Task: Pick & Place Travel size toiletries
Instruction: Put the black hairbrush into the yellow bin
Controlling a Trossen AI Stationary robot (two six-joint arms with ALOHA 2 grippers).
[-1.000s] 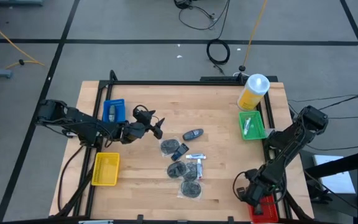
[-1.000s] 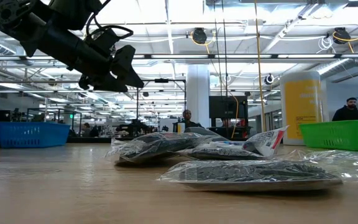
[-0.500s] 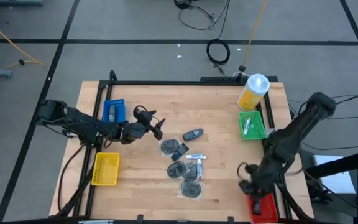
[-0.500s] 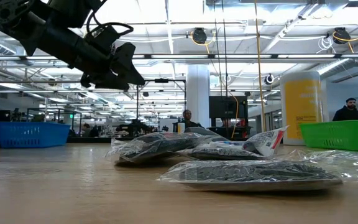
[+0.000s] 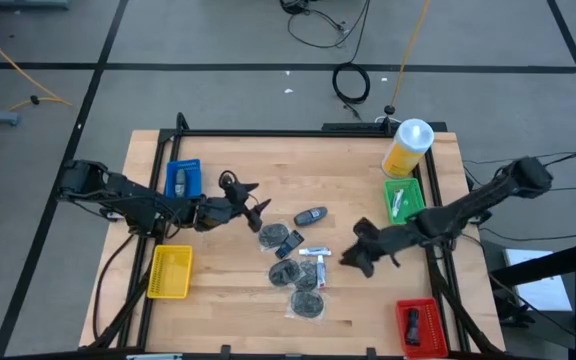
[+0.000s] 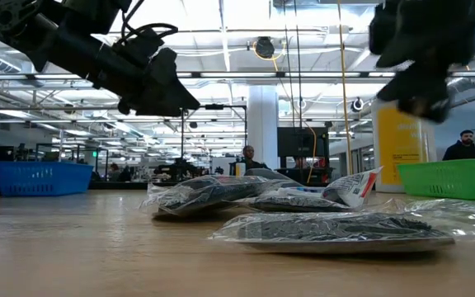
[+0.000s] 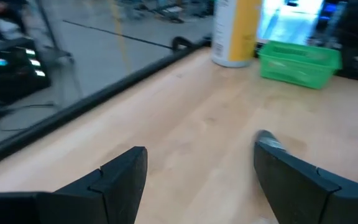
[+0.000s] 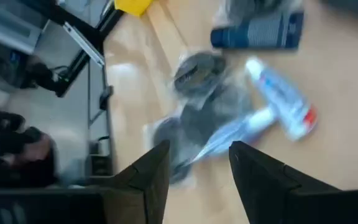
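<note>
I see the right hand (image 5: 353, 258) hovering over the desk (image 5: 348, 180), fingers apart w/ nothing between them, just right of the toiletry tubes (image 5: 315, 253) lying mid-desk among the clear-bagged dark bundles (image 5: 306, 300). In the right wrist view a white tube w/ blue and red print (image 8: 281, 102) lies just ahead of the fingers (image 8: 151, 177). More toiletries sit in the green bin (image 5: 405, 212), up and right of the pile, beside the yellow canister (image 5: 408, 147). My left hand (image 5: 258, 208) hangs open and empty, up-left of the pile, near the black gadget (image 5: 311, 216). Blue bin (image 5: 182, 178) and yellow bin (image 5: 169, 271) far left of the pile; red bin (image 5: 420, 325) lower right.
</note>
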